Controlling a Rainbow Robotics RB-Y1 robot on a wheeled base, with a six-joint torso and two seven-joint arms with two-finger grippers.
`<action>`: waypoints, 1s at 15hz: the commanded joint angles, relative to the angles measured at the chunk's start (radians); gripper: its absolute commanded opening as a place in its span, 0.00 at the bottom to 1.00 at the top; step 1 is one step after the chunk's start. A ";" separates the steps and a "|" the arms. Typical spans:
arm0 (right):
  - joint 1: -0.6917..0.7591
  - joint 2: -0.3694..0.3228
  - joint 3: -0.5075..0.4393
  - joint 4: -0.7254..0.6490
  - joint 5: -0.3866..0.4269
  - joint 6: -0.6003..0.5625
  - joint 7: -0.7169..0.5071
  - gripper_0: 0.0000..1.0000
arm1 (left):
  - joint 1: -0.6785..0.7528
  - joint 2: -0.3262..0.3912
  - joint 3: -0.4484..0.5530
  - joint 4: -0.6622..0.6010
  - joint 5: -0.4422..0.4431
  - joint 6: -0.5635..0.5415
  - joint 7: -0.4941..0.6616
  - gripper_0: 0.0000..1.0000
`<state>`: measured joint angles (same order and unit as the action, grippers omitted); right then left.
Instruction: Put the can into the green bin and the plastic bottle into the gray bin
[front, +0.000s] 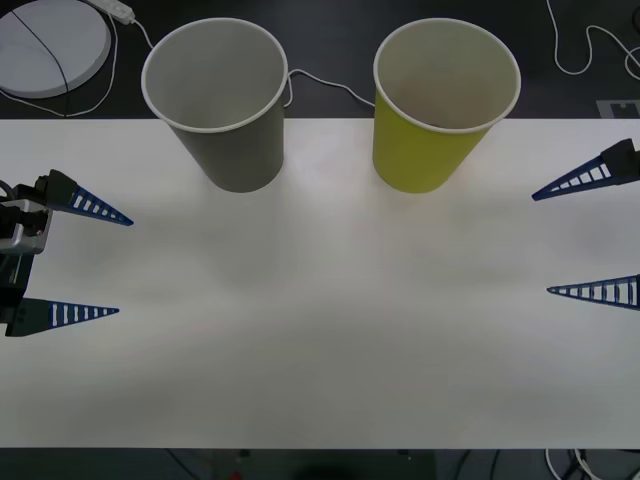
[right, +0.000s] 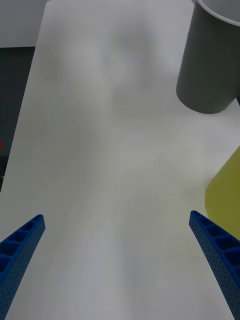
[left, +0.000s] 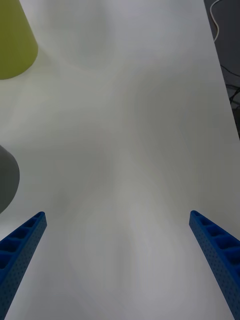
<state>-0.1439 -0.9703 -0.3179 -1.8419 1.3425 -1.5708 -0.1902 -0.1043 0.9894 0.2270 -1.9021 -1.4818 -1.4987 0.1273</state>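
Note:
The gray bin (front: 230, 130) stands upright at the back of the white table (front: 320, 330), left of centre. The green bin (front: 425, 150) stands upright to its right. The can and the plastic bottle are out of view. My left gripper (front: 124, 267) hovers open at the table's left edge with nothing between its fingers. At the right edge my right gripper (front: 540, 245) is open and holds nothing. The right wrist view has the gray bin (right: 207, 65) and the green bin (right: 227, 192) beyond my right gripper (right: 116, 220). The left wrist view has the green bin (left: 15, 40) and the gray bin (left: 6, 180) beyond my left gripper (left: 116, 217).
Behind the table lie a white round disc (front: 45, 45) at the back left and white cables (front: 320, 85) on the dark floor. The table's front edge runs along the bottom of the front view.

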 joint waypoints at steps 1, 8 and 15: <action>0.063 0.028 -0.023 -0.016 0.018 0.000 0.055 1.00 | 0.000 0.000 0.000 0.000 0.000 0.000 0.000 1.00; 0.201 0.168 -0.082 -0.209 0.188 0.000 0.054 1.00 | 0.000 0.000 0.000 0.000 0.000 0.000 0.000 1.00; 0.234 0.252 -0.099 -0.255 0.242 0.003 0.058 1.00 | 0.000 0.000 0.000 0.000 0.000 0.000 0.000 1.00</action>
<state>0.0905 -0.7206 -0.4159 -2.0970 1.5772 -1.5700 -0.1319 -0.1043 0.9894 0.2270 -1.9021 -1.4818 -1.4987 0.1273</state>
